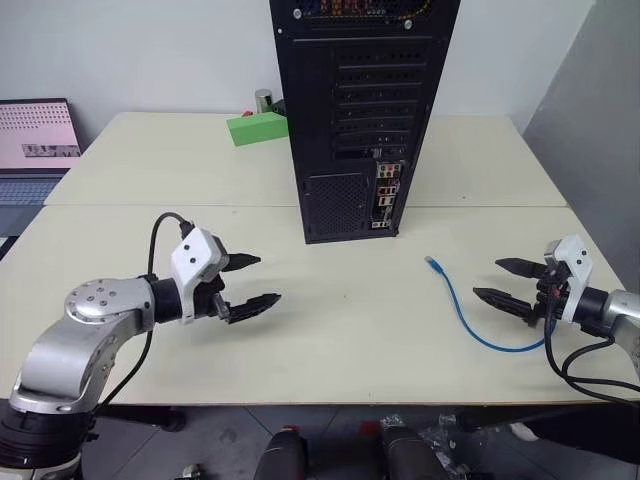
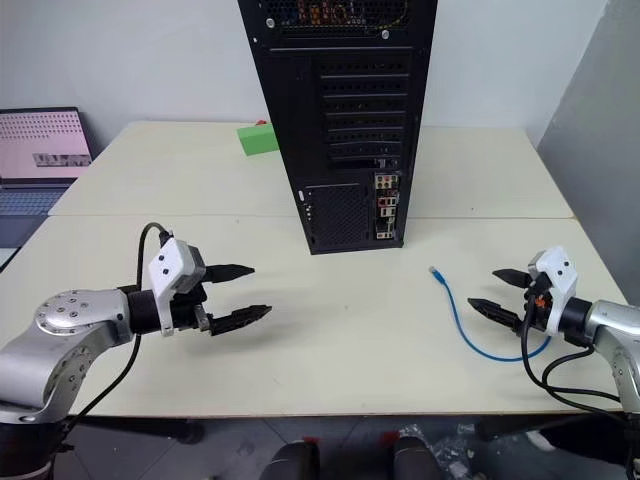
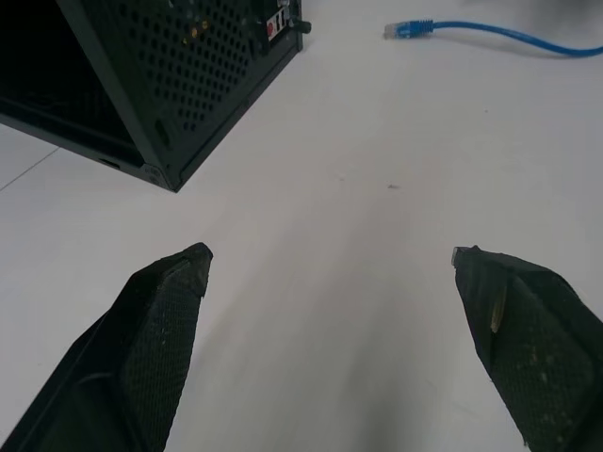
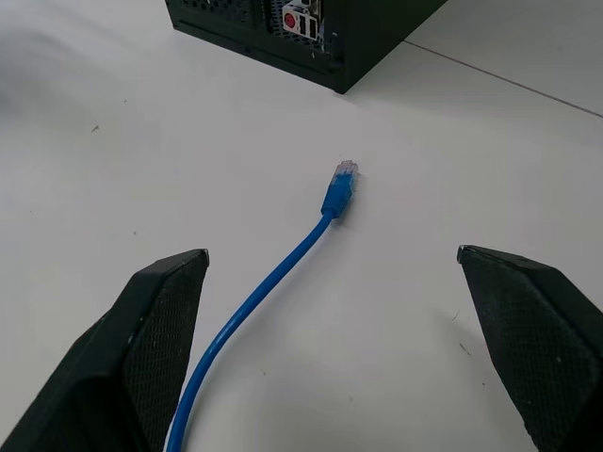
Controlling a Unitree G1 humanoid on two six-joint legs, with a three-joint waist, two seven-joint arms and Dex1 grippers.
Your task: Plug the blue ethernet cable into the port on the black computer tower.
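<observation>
I had nothing done yet: the blue ethernet cable [image 1: 470,310] lay loose on the bench [image 1: 340,340] near my released right claw [image 1: 510,281], left claw [image 1: 247,283] released too, black computer tower [image 1: 355,120] unplugged.

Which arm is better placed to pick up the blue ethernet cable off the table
Probably the right. The thin blue ethernet cable lies on the white table just in front of the right gripper, jaws open. The left gripper, also open, sits across the table, to the front left of the black computer tower.
</observation>
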